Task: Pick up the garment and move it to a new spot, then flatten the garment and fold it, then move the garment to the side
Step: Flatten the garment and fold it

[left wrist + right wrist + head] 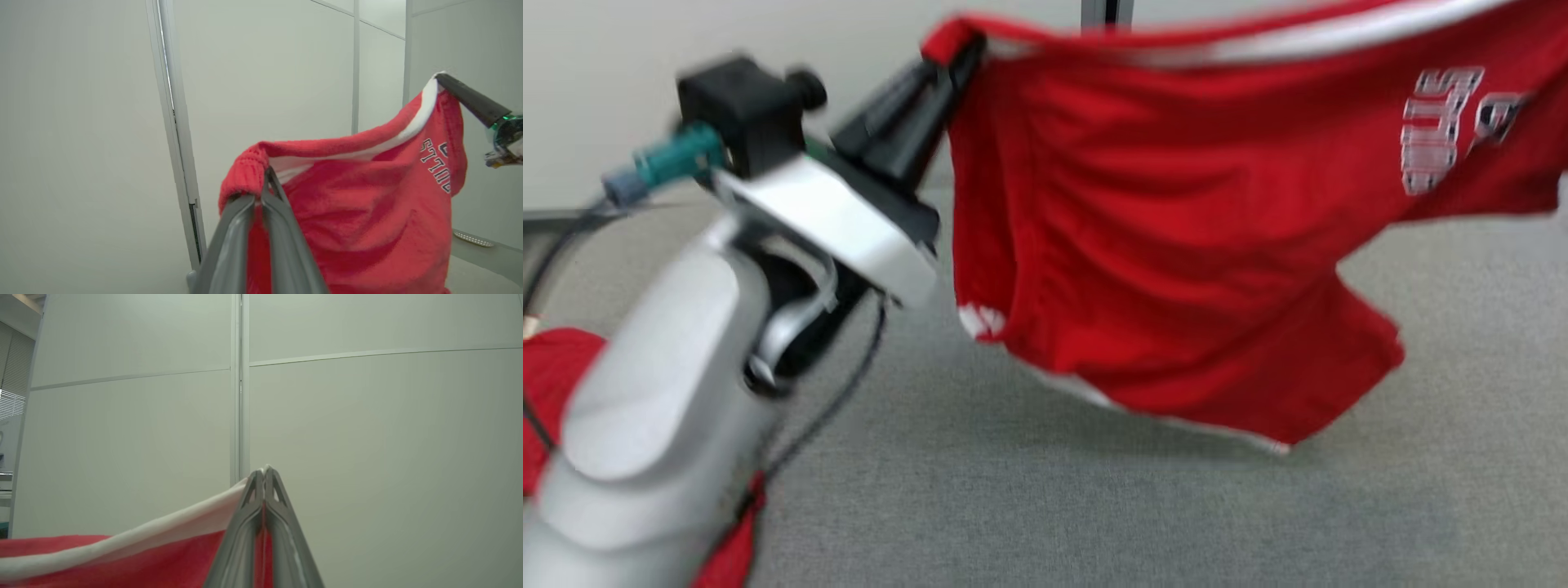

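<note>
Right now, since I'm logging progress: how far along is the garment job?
Done: the red garment is picked up, hanging above the grey surface. In hand: left gripper and right gripper each pinch its top edge, stretching it between them. Left: laying it down, flattening, folding, moving it aside.

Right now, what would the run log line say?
left gripper: shut on garment | right gripper: shut on garment | garment: hanging between both
</note>
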### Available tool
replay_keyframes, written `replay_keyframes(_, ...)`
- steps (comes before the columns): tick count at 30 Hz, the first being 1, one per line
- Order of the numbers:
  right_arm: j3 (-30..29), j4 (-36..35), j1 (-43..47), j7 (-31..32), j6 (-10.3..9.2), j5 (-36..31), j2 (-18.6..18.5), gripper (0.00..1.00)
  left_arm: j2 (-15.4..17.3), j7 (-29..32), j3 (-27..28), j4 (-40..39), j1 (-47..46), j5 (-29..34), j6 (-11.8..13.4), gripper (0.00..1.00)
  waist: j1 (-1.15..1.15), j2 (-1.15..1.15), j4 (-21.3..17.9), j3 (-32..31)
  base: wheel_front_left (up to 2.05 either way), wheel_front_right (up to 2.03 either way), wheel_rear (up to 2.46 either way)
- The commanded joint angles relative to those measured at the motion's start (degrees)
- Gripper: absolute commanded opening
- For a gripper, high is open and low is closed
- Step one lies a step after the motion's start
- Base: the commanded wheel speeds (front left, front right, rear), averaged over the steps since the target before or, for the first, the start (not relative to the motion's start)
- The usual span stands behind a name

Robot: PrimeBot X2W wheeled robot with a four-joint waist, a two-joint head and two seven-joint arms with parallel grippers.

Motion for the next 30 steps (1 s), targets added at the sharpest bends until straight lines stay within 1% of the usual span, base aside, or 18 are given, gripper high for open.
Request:
replay_keyframes(1, 0.41, 1.06, -3.39, 0.4, 0.0, 0.93, -0.72, 0.0, 1.53, 0.43, 0.29, 0.47, -4.02, 1.93, -0.3, 0.0, 0.0, 0.0, -1.23, 4.76, 0.0, 0.0, 0.0)
replay_keyframes(2, 0.72, 2.27, -6.0, 0.37, 0.0, 1.46, -1.28, 0.0, 1.89, 0.36, -0.1, 1.01, -6.32, 3.23, -0.56, 0.0, 0.0, 0.0, -1.58, 6.95, 0.0, 0.0, 0.0)
replay_keyframes(4, 2.44, 5.17, -12.33, -0.1, 0.0, 0.53, -3.84, 0.0, 0.79, 0.84, -0.06, 3.13, -10.66, 3.18, -1.01, 0.0, 0.0, 0.0, -2.21, 11.91, 0.0, 0.0, 0.0)
replay_keyframes(6, 3.82, 9.28, -19.5, -1.03, -0.01, 1.53, -4.49, 0.0, 0.51, 0.87, 0.46, 6.07, -16.88, 3.77, -1.32, 0.0, 0.0, 0.0, -2.75, 16.62, 0.0, 0.0, 0.0)
replay_keyframes(8, 5.22, 13.63, -27.52, -2.37, 0.0, 1.61, -5.2, 0.0, 0.97, 0.13, 0.87, 9.84, -23.19, 5.14, -1.72, 0.0, 0.0, 0.0, -3.45, 21.18, 0.0, 0.0, 0.0)
replay_keyframes(10, 5.74, 18.88, -35.05, -4.79, 0.0, 1.06, -5.1, 0.0, 1.42, -2.37, 1.39, 14.31, -29.69, 7.73, -1.98, 0.0, 0.0, 0.0, -4.07, 25.2, 0.0, 0.0, 0.0)
replay_keyframes(12, 6.62, 24.27, -41.75, -7.99, -0.01, 0.74, -4.21, 0.0, 0.66, -5.29, 2.27, 19.12, -35.01, 8.39, -2.11, 0.0, 0.0, 0.0, -4.6, 28.54, 0.0, 0.0, 0.0)
replay_keyframes(13, 7.12, 29.68, -47.3, -11.03, -0.05, 0.38, -3.78, 0.0, 0.93, -8.53, 2.3, 23.39, -40.48, 10.36, -2.35, 0.0, 0.0, 0.0, -4.71, 31.18, 0.0, 0.0, 0.0)
replay_keyframes(15, 8.72, 34.12, -51.59, -13.57, -0.05, -0.42, -3.13, 0.0, 0.8, -11.5, 1.48, 27.05, -44.63, 11.07, -2.57, 0.0, 0.0, 0.0, -4.93, 33.37, 0.0, 0.0, 0.0)
replay_keyframes(17, 10.31, 38.19, -53.69, -15.33, -0.05, -0.31, -2.16, 0.0, 1.2, -14.7, -0.05, 30.87, -47.38, 12.37, -2.88, 0.0, 0.0, 0.0, -5.07, 34.93, 0.0, 0.0, 0.0)
replay_keyframes(19, 11.4, 41.43, -54.45, -16.52, -0.05, 0.61, -1.27, 0.0, 0.74, -17.48, -1.63, 34.25, -48.86, 12.81, -2.95, 0.0, 0.0, 0.0, -5.04, 36.02, 0.0, 0.0, 0.0)
replay_keyframes(23, 14.14, 45.24, -51.45, -17.64, -0.04, 2.33, 0.03, 0.0, 0.03, -20.64, -5.84, 38.68, -47.9, 12.78, -2.95, 0.0, 0.0, 0.0, -4.59, 36.91, 0.0, 0.0, 0.0)
replay_keyframes(27, 16.3, 45.26, -45.84, -17.81, -0.03, 3.95, 0.07, 0.0, 0.61, -21.47, -12.65, 40.13, -43.75, 12.42, -2.96, 0.0, 0.0, 0.0, -3.99, 36.67, 0.0, 0.0, 0.0)
replay_keyframes(29, 17.18, 44.42, -41.88, -17.79, -0.03, 4.62, -0.27, 0.0, 1.42, -21.55, -15.88, 39.23, -41.81, 15.27, -2.96, 0.0, 0.0, 0.0, -3.83, 35.98, 0.0, 0.0, 0.0)
replay_keyframes(30, 17.88, 44.18, -39.7, -17.78, -0.02, 4.75, -0.59, 0.0, 1.16, -21.56, -16.35, 38.49, -39.76, 15.37, -2.96, 0.0, 0.0, 0.0, -3.74, 35.42, 0.0, 0.0, 0.0)
